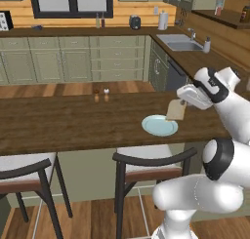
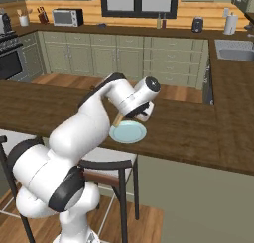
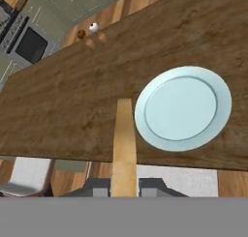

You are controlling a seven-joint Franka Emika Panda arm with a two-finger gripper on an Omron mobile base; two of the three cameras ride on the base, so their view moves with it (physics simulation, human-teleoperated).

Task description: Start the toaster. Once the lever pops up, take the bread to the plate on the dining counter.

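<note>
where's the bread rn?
The bread is clamped in the shut hand, held in the air above the dining counter. It hangs over the plate's far right edge in the left base view, not yet on it.

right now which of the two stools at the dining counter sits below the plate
The stool nearer the arm; its white seat lies under the counter edge below the plate. The other stool stands off to the left.

A rendered kitchen with olive-green cabinets [image 1: 73,57] under a dark worktop, warm wood-plank walls and a dark-framed window [image 2: 139,1]. A steel sink [image 1: 178,42] sits in the corner run. The floor is wood planks. Two white-seated stools [image 1: 146,167] stand nearest the camera.
</note>
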